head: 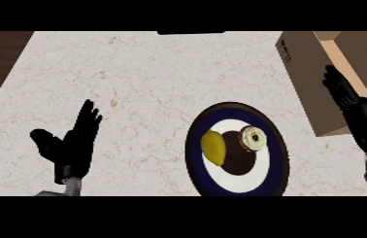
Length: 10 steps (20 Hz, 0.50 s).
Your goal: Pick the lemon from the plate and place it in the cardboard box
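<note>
- The lemon lies on the plate, on the plate's 9 o'clock side, reaching onto the plate's dark brown round centre.
- It is plain yellow, an elongated oval, long axis running roughly 12 to 6 o'clock; no stem or markings can be made out.
- A small cream ring-shaped piece, a donut by the look of it, sits at about 1 o'clock on the plate, on the edge of the dark centre and apart from the lemon.
- The plate has a dark blue rim round a white inner field and sits at about 5 o'clock on the counter.
- The box stands at the counter's 2 o'clock, just beyond the plate, its open top facing up, so the lemon's trip would be short.
- The left hand shows at 8 o'clock, fingers straight and spread, thumb out, holding nothing; it looks to be resting.
- The right hand is at 3 o'clock, in front of the box wall, fingers relaxed and extended, grasping nothing.
- Judging by this layout, the right hand is the nearer one to both box and plate, so it seems the likely one to do the pick.
- The lemon is not yet touched; the pick has not begun.
- The lemon's outer side, toward 9 o'clock, is free of neighbours, which should leave room for fingers there.
</note>
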Available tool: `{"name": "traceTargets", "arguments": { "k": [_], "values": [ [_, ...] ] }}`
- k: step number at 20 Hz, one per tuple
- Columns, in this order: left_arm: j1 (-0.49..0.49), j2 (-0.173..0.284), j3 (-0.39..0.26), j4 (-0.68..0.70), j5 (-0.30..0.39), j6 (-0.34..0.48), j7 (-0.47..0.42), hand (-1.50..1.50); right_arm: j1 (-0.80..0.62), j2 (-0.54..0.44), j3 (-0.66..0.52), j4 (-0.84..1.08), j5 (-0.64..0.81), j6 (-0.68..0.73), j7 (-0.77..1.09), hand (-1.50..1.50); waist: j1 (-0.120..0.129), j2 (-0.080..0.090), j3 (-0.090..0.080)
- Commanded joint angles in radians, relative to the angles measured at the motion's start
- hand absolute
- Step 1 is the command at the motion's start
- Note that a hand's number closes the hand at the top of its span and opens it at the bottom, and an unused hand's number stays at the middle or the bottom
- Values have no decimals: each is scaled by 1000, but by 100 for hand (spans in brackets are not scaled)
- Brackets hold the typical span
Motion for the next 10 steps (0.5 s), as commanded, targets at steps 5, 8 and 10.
{"name": "traceTargets", "arguments": {
  "k": [5,8,10],
  "values": [
    [-75,87,75,-68,-17,-33,-30,0,138,279,-215,-18,-222,-193,-168,150,-28,-19,-3],
    [-93,89,79,-89,10,-71,-31,0,245,233,-125,77,41,-302,-161,150,5,-3,-10],
    [-89,102,82,-93,21,-90,-16,0,254,319,-174,42,-27,-339,-227,-150,1,-8,-8]
  ]
}}
